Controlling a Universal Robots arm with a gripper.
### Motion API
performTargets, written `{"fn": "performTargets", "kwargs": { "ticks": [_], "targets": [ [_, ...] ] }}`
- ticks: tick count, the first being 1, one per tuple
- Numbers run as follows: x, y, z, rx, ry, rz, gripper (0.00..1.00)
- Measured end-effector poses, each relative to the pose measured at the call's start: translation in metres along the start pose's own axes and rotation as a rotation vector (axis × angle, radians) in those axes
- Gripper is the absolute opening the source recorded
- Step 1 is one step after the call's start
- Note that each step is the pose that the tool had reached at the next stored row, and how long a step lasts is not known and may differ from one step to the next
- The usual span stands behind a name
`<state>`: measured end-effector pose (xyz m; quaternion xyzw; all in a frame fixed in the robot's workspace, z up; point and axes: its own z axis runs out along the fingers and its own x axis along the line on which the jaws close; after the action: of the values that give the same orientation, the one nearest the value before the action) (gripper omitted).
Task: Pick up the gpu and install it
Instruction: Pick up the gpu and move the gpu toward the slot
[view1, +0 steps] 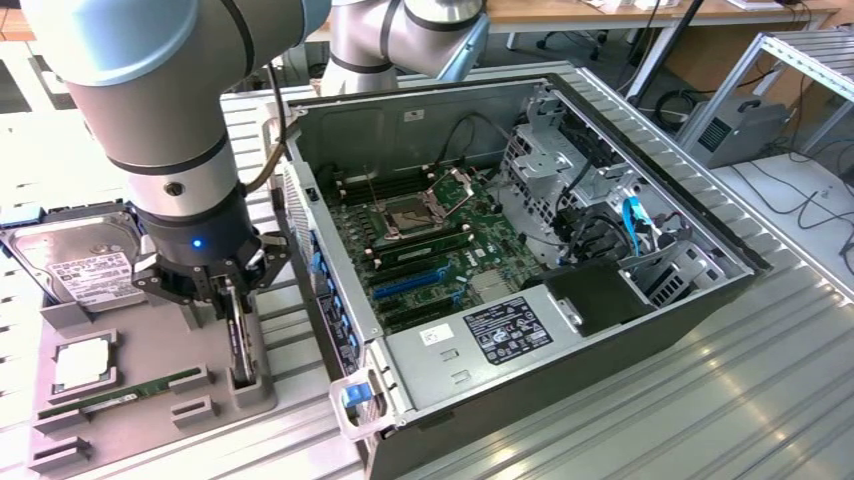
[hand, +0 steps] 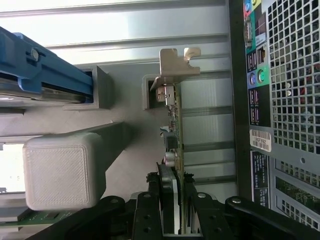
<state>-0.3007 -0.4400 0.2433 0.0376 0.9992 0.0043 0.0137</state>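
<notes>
Exterior view: hard drive (view1: 80, 265), memory stick (view1: 120, 393) near gpu (view1: 242, 338).

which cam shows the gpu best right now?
Wrist view: the gpu sits edge-on and close, silver bracket clear, the gripper closed on its two faces. The exterior view gives the gpu as a thin dark strip standing in the grey holder under the gripper, beside the open case.

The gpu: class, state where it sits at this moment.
The gpu stands on edge in the grey holder at the exterior view's left, held in the gripper, beside the open computer case.
</notes>
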Motion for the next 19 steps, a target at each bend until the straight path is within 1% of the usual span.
{"fn": "performTargets", "kwargs": {
  "ticks": [19],
  "targets": [
    [0.0, 0.0001, -0.0112, -0.0001, -0.0001, 0.0, 0.29]
  ]
}}
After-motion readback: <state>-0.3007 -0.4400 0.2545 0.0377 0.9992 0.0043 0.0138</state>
